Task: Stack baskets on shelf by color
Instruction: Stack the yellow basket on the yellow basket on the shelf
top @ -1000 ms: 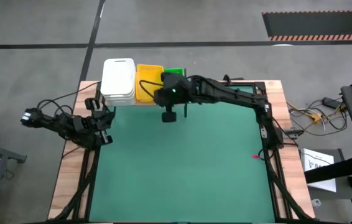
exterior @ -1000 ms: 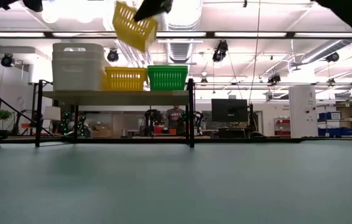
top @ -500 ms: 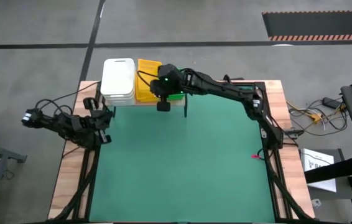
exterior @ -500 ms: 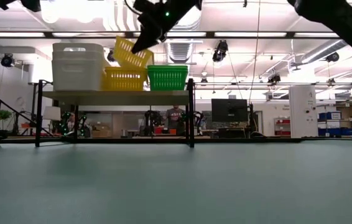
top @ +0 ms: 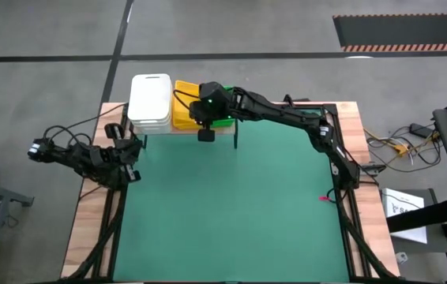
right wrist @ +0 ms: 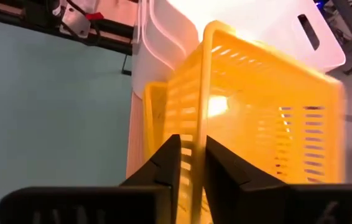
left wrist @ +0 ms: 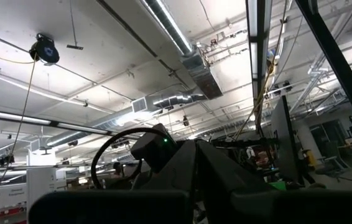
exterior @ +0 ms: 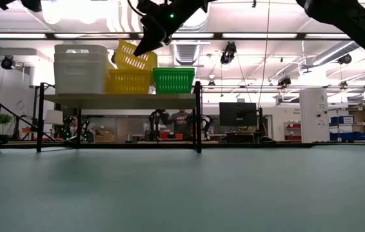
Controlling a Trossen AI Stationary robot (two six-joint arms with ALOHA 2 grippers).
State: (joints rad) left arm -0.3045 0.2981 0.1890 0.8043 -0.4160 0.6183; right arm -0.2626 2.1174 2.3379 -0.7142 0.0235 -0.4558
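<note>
The right end effector (right wrist: pixel 189 163) is over the shelf (exterior: pixel 118 99) at the far edge of the surface (top: pixel 231 205), its fingers (right wrist: pixel 163 165) slightly open around the rim of a tilted yellow basket (exterior: pixel 133 58). That basket leans at an angle on top of another yellow one (exterior: pixel 129 82) on the shelf. Beside them to one side stands the white stack (top: pixel 151 101); to the other, the green basket (exterior: pixel 174 80). The left end effector (top: pixel 131 150) waits clenched and empty near the surface's left edge, well apart from the shelf.
</note>
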